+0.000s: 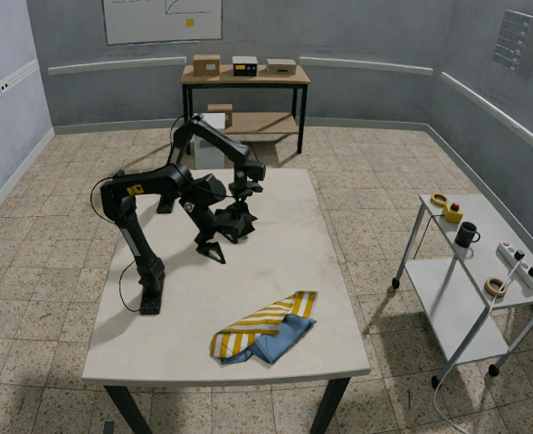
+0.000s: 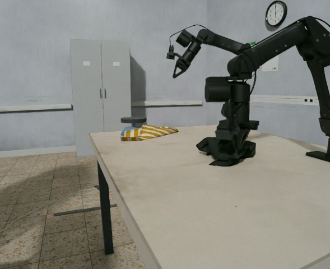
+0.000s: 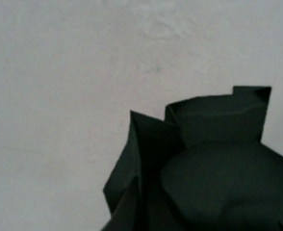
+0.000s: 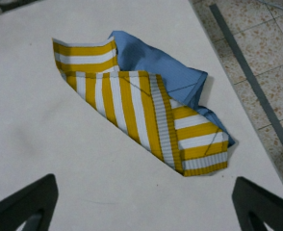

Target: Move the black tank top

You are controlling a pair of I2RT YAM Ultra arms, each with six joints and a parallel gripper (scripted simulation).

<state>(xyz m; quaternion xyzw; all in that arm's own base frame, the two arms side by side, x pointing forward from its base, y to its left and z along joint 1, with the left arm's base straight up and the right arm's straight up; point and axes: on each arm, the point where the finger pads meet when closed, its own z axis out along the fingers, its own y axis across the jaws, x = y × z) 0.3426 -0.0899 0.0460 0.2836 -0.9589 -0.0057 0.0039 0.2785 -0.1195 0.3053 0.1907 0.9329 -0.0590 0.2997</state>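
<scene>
The black tank top point(image 1: 248, 222) point(image 2: 221, 152) point(image 3: 214, 183) is bunched under my left gripper point(image 1: 241, 210) point(image 3: 142, 185), low over the table on the left arm's half, well apart from the other pieces. The left gripper is shut on its cloth; the fingertips are mostly hidden in the folds. My right gripper point(image 1: 229, 251) point(image 2: 175, 75) point(image 4: 144, 185) is open and empty, raised above the table. A yellow-and-white striped piece point(image 1: 257, 325) point(image 2: 154, 131) point(image 4: 124, 103) lies over a blue piece point(image 1: 290, 337) point(image 4: 153, 63) on the other half.
The table point(image 1: 163, 345) point(image 2: 217, 208) has its side edge close to the blue piece in the right wrist view. In the top view the right arm stands in front of the left arm, and its gripper is close to the tank top in that picture.
</scene>
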